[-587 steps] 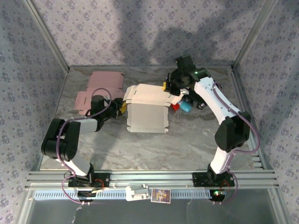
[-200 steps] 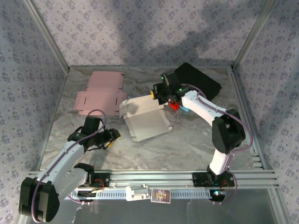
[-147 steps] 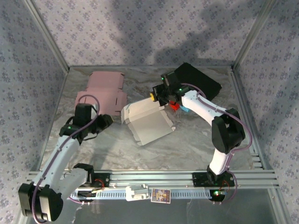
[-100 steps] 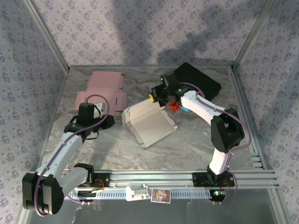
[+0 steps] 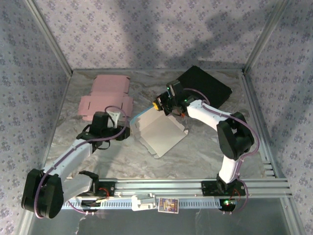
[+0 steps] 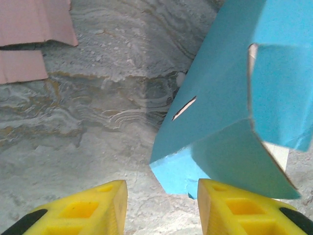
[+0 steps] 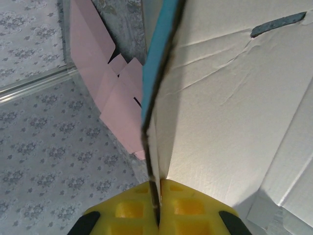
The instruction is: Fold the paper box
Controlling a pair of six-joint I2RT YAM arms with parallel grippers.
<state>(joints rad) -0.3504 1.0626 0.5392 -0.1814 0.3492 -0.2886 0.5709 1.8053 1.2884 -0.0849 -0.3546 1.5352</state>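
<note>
So the paper box (image 5: 159, 133) is blue outside, creased white inside, half-folded, just beside the pink sheet (image 5: 108, 95). My right gripper (image 7: 157, 192) pinches its upright flap; my left gripper (image 6: 162, 196) gapes empty near its blue corner.

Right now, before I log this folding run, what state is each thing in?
Blue-and-white paper box: partly folded, one flap raised, pinched at its far edge.
Pink cardboard blank: flat, unfolded, untouched.
Black flat sheet: lying flat at the far right.
Left fingers: open, empty, by the box's blue corner.
Right fingers: shut on the box's raised flap.
</note>
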